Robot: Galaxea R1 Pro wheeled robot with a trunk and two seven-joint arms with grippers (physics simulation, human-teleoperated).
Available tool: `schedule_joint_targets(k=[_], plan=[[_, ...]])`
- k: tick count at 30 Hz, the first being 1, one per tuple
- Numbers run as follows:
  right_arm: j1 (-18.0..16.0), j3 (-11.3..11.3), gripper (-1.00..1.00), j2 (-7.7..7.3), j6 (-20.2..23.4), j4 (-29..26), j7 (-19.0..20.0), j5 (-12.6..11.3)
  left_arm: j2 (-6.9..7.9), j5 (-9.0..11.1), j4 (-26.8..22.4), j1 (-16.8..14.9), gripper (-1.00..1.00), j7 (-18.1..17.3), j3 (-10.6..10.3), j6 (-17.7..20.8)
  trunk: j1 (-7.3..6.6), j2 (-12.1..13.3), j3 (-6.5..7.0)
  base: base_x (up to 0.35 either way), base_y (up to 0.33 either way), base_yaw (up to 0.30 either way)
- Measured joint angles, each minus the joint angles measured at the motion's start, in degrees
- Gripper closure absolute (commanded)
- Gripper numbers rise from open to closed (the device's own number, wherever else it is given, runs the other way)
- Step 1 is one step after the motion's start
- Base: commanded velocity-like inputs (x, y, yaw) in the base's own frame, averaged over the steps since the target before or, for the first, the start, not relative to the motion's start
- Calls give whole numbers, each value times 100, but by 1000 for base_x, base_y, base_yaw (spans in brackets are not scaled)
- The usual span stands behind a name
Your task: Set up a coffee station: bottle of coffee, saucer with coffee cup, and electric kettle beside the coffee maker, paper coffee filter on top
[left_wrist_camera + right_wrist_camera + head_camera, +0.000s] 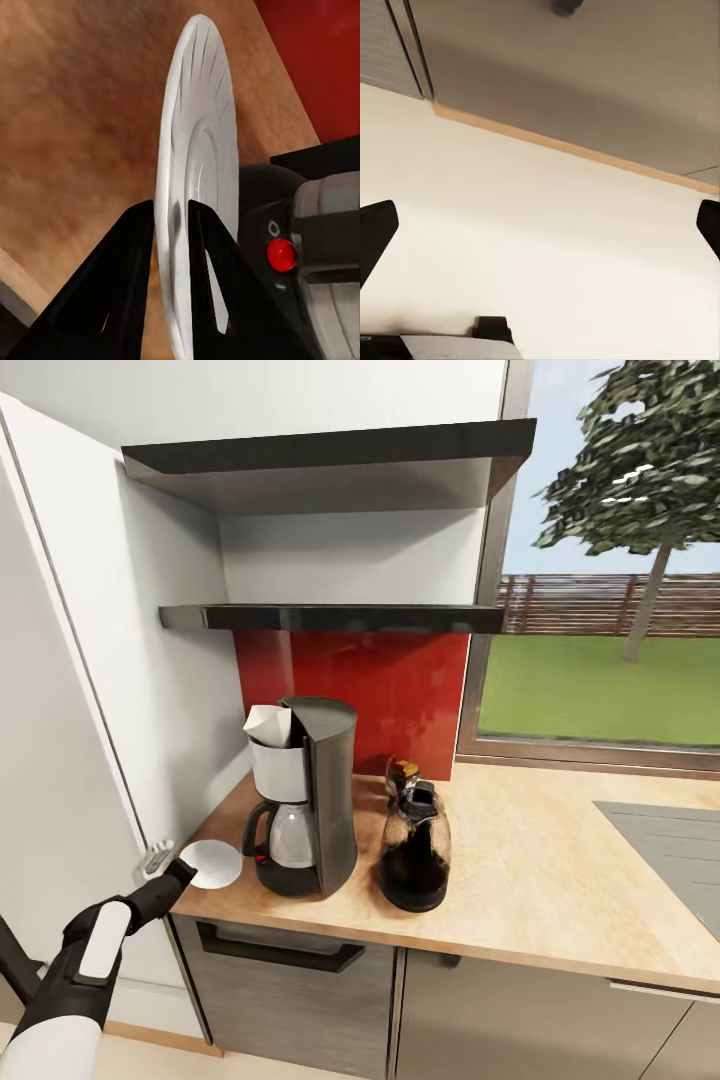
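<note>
Left tool is clamped on the rim of the white saucer, holding it over the table edge just beside the coffee maker, likely so it can be set down there. Filter sits on the maker; kettle stands beside it. Right tool hangs spread wide over the floor
</note>
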Motion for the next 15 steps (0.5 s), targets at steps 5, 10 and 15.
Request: schedule_joint_targets(k=[5,10,15], plan=[[-1,8,-100,5,-3,154,-4,4,0,37,147,0,100,9,-9,-146,0,0,0,5,0,0],[0,8,-100,8,-7,158,-2,4,-5,37,152,0,100,9,-10,-151,-2,-1,0,138,0,0],[-1,8,-100,8,-6,159,-2,5,-6,46,152,0,100,10,-10,-149,0,0,0,25,0,0]])
